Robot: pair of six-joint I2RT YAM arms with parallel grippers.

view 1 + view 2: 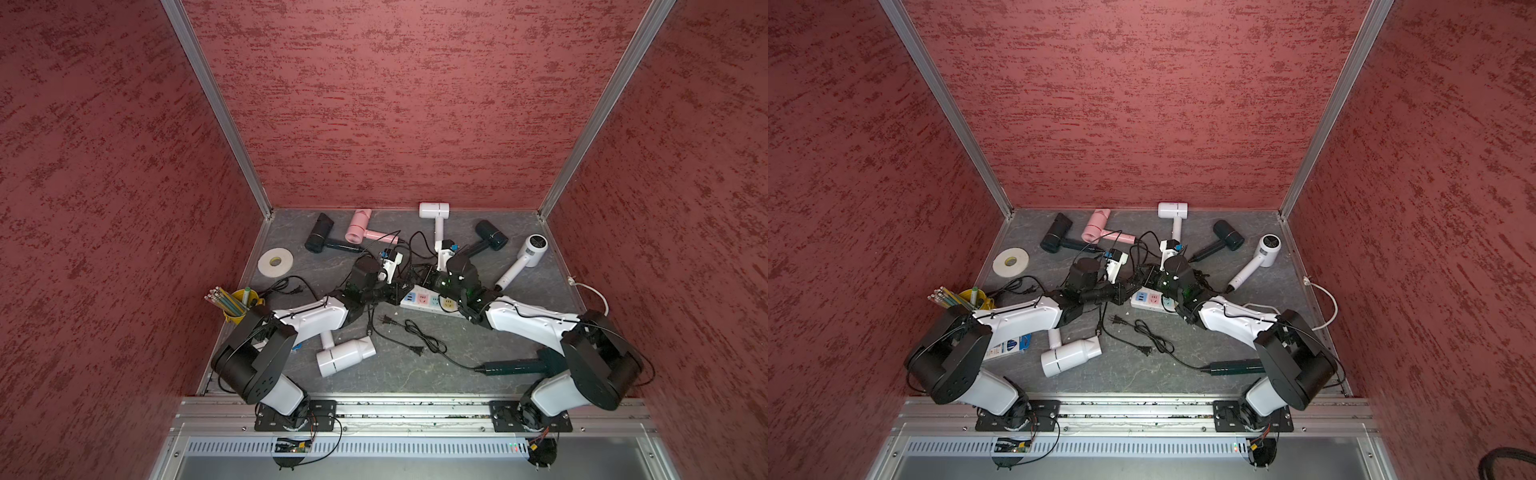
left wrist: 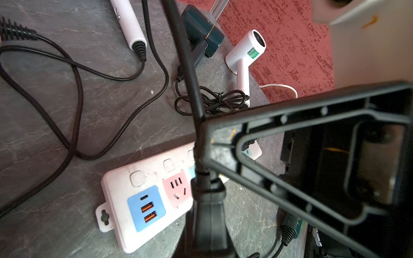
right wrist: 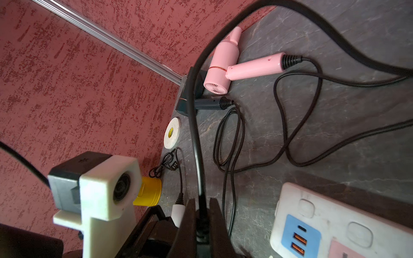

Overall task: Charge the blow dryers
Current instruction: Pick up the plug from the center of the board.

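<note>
- The left fingers [image 2: 207, 221] are closed on a black plug [image 2: 206, 192].
- The plug is held well above the strip [image 2: 118, 185].
- The right fingers [image 3: 202, 214] are closed on the black cord [image 3: 194, 134] of this plug, just beside the left fingers.
- Both grips are placed over the middle of the surface [image 1: 395, 374].
- Seven dryers are laid on the surface around the strip.
- Along the far side, from left to right, are seen the left black dryer [image 1: 319, 235], the pink dryer [image 1: 358, 228], the far white dryer [image 1: 434, 210] and the right black dryer [image 1: 492, 236].
- The right white dryer [image 1: 532, 249] is laid at the right edge.
- The near white dryer [image 1: 345, 356] is laid near left. The green dryer [image 1: 513, 366] is laid near right and is partly hidden by the right arm.
- To which dryer the held cord belongs cannot be told.
- A tape roll [image 1: 275, 261] and a yellow cup [image 1: 239, 307] with pencils are placed at the left edge.
</note>
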